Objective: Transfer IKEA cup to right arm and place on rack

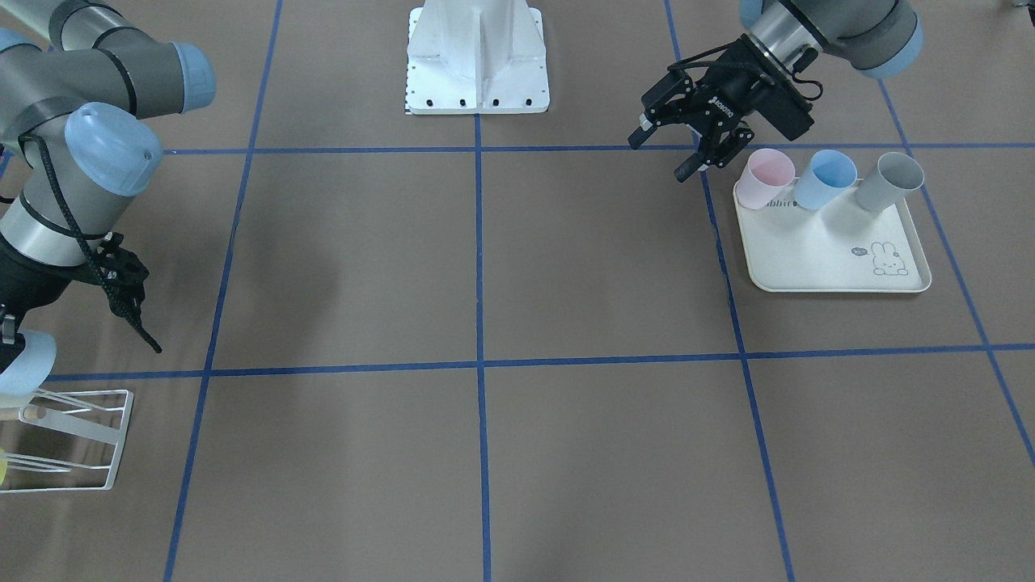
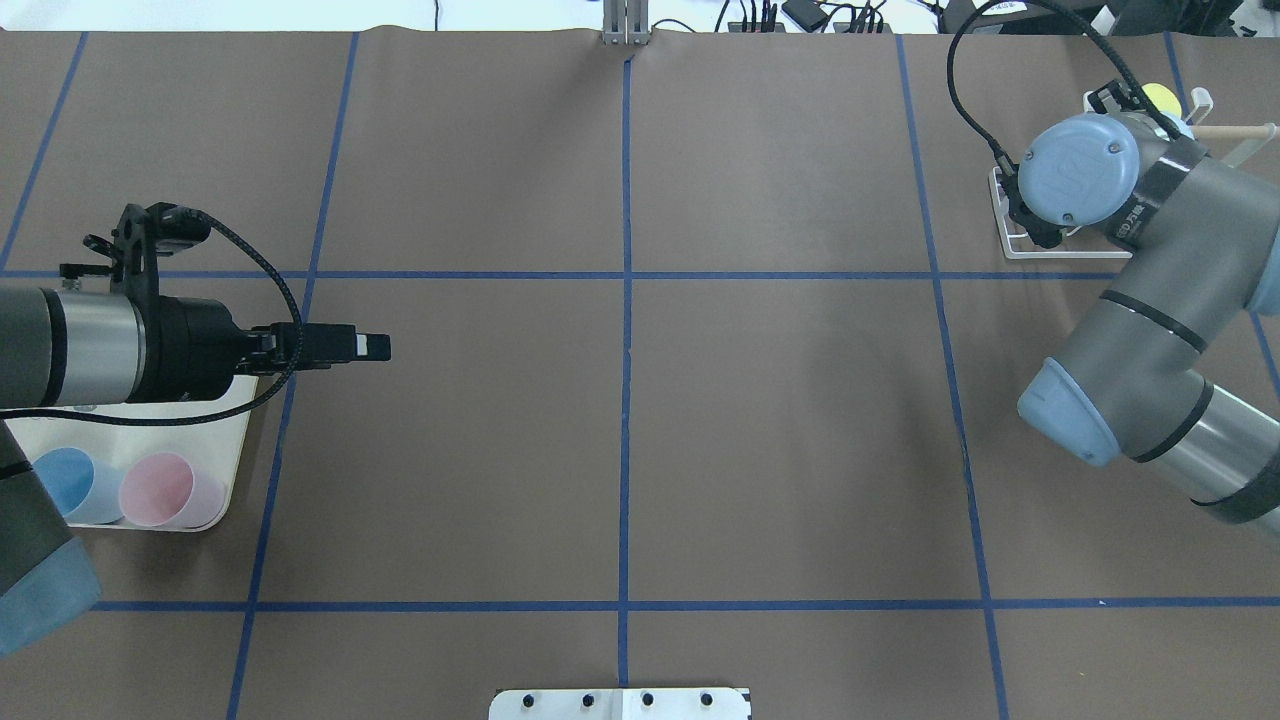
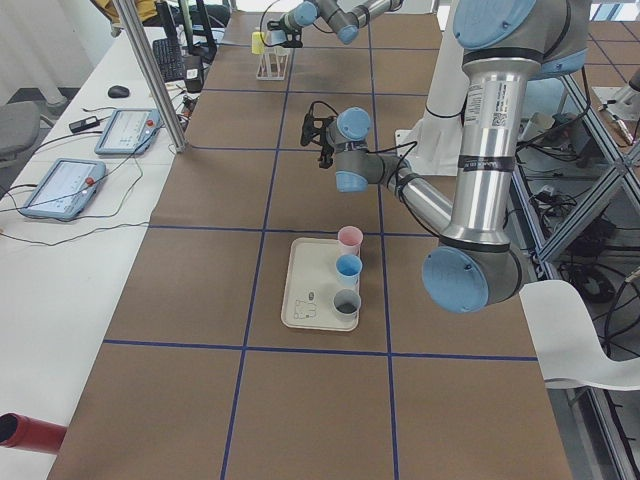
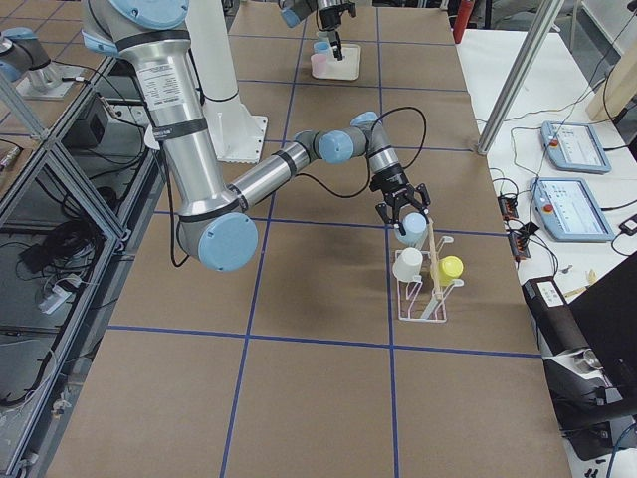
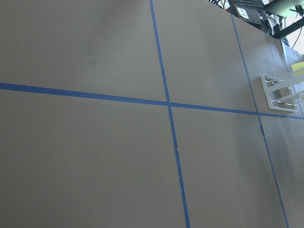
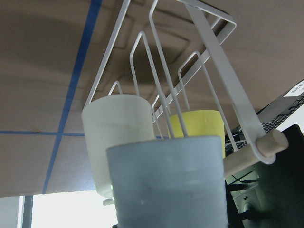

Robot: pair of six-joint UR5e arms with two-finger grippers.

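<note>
A pale blue IKEA cup [image 6: 166,190] fills the bottom of the right wrist view, at the top of the white wire rack [image 6: 209,57] beside its wooden dowel [image 6: 266,145]. In the exterior right view the same cup [image 4: 413,231] sits on the rack [image 4: 423,289]. The right arm's gripper [image 4: 405,211] is directly over it, with fingers spread to either side. They grip it. Far across the table, my left gripper [image 1: 663,153] hangs open and empty beside the cream tray [image 1: 833,259].
The rack also carries a white cup [image 6: 118,133] and a yellow cup [image 6: 199,126]. On the tray stand a pink cup [image 1: 764,179], a blue cup [image 1: 826,178] and a grey cup [image 1: 889,182]. The white robot base [image 1: 477,56] is at the table's robot-side edge.
</note>
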